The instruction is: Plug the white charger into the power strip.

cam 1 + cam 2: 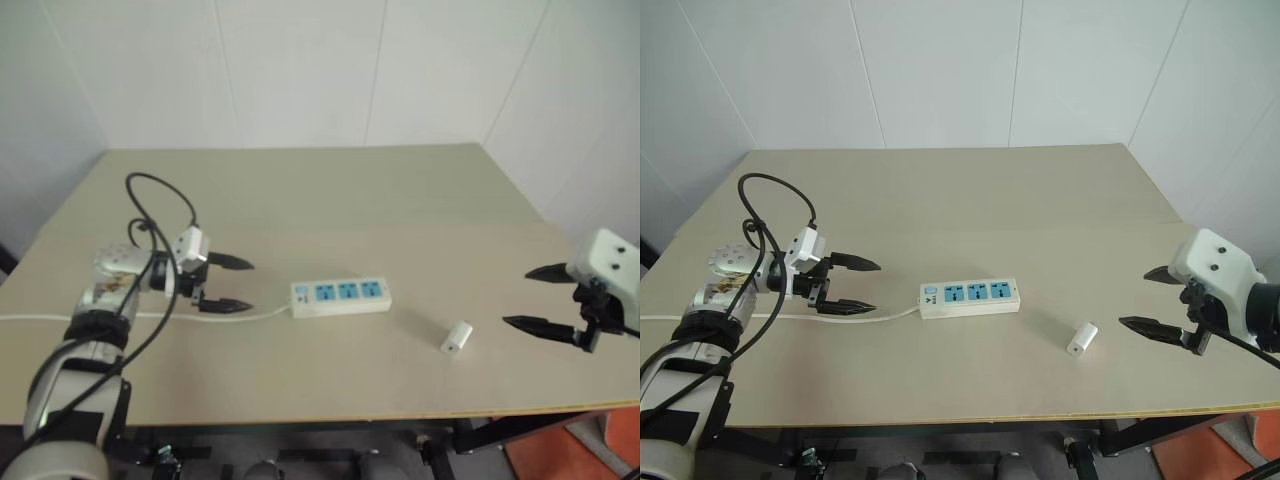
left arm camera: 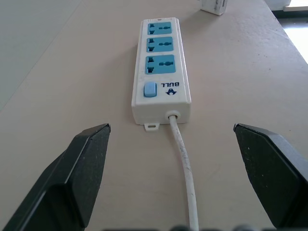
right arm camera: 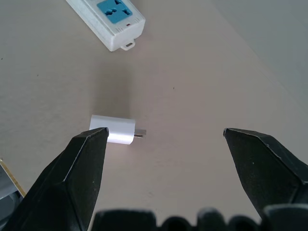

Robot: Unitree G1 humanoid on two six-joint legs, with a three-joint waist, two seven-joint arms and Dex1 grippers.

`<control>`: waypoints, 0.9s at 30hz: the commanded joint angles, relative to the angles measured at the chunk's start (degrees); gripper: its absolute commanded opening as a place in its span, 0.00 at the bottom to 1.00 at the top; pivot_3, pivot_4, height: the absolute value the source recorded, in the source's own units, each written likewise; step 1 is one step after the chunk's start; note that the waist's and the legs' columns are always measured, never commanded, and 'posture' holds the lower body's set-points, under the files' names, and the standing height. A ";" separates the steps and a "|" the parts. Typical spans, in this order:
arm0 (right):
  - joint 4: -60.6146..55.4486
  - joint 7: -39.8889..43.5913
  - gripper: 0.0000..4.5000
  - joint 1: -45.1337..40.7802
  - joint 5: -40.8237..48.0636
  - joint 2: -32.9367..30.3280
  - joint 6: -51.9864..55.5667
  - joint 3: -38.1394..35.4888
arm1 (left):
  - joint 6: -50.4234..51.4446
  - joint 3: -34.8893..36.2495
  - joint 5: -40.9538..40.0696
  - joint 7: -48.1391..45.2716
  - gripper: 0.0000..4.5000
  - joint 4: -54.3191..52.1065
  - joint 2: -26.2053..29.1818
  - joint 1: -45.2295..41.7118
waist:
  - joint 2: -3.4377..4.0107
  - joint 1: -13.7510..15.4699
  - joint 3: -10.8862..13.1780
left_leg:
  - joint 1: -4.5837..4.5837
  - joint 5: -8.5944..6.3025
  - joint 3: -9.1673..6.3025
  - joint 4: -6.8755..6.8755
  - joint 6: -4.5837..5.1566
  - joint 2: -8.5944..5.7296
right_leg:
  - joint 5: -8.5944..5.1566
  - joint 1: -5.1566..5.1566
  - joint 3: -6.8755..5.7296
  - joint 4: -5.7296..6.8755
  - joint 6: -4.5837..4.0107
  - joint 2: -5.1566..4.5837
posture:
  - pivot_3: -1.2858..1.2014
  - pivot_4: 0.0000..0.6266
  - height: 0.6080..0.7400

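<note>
The power strip [image 1: 341, 295] lies flat in the middle of the table, three blue sockets facing up, its switch end and white cord [image 2: 183, 163] toward my left gripper. That left gripper [image 1: 238, 285] is open, level with the strip's switch end and a short gap away, fingers straddling the cord. The white charger [image 1: 456, 338] lies on its side to the right of the strip, prongs [image 3: 140, 133] showing. My right gripper [image 1: 538, 298] hovers open further right of the charger, clear of it.
The beige table [image 1: 300, 200] is bare behind the strip. Its front edge [image 1: 330, 418] runs close below the charger. White walls stand behind and to the right.
</note>
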 commanded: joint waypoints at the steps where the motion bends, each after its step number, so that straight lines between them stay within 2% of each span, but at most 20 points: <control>1: -0.79 -0.73 1.00 0.60 0.63 -1.11 -1.58 -2.17 | -0.24 1.29 -0.31 -0.20 1.00 -0.29 0.31 -1.57 | 0.00 0.00 0.00 | -0.01 0.00 0.00 0.00 0.00 0.00 | 0.00 -0.01 0.00 -0.01 0.00 0.00 | 0.52 0.24 1.00; 13: -2.03 -2.48 1.00 2.69 1.03 -0.81 -2.16 -3.24 | -1.24 0.97 1.60 -0.20 1.00 3.17 -2.21 -3.36 | 0.00 0.03 0.00 | -0.03 0.00 0.00 0.00 0.00 -0.01 | 0.00 0.00 0.00 -0.02 0.00 0.00 | 0.52 0.24 1.00; 19: -4.08 -6.15 1.00 -0.17 1.70 -0.25 -1.79 0.18 | -6.22 0.21 6.01 1.50 1.00 8.95 -9.27 -3.71 | -0.01 0.24 0.00 | 0.01 0.00 0.01 0.02 0.00 -0.03 | 0.00 0.05 0.00 -0.01 0.00 -0.01 | 0.52 0.24 1.00; 23: -7.49 -10.44 1.00 -2.92 2.55 1.37 -0.01 2.32 | -12.28 1.14 8.99 7.56 1.00 14.81 -14.33 -4.18 | -0.02 0.16 0.00 | -0.02 0.00 0.00 0.02 0.00 -0.02 | 0.00 0.01 0.01 -0.03 0.00 0.00 | 0.52 0.24 1.00; 27: -13.61 -14.74 1.00 -2.16 3.64 4.31 1.30 2.74 | -14.19 4.30 7.64 9.46 1.00 17.97 -19.16 -4.73 | -0.03 0.76 0.00 | -0.06 0.00 -0.01 0.03 0.00 -0.03 | 0.01 0.01 0.00 -0.03 0.00 -0.01 | 0.52 0.24 1.00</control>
